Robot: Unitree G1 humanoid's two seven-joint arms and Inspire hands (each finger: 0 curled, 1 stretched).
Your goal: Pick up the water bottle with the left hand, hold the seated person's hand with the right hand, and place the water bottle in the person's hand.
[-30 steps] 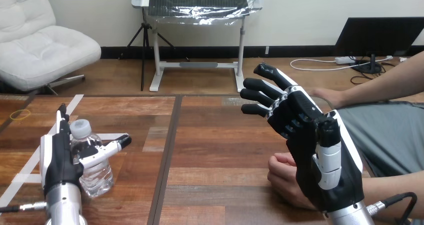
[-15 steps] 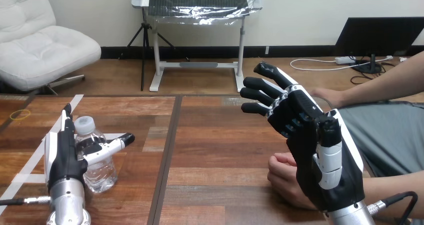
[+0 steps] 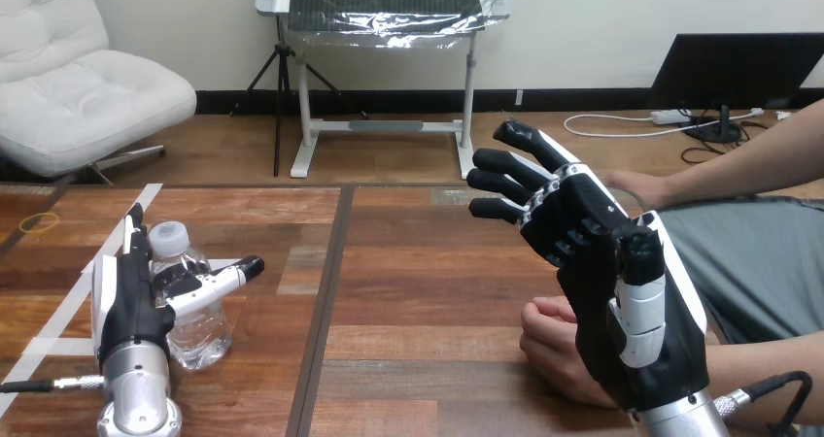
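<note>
While my left hand (image 3: pixel 124 301), uncurled, flanks the water bottle (image 3: pixel 194 311), my open right hand (image 3: pixel 607 272) screens the person's hand (image 3: pixel 549 345). White tape (image 3: pixel 144 202) runs near the table's (image 3: pixel 418 291) left edge.

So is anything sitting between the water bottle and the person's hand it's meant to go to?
Nothing lies on the table between the water bottle and the person's hand. The robot's right hand stands raised beside it, partly covering it.
</note>
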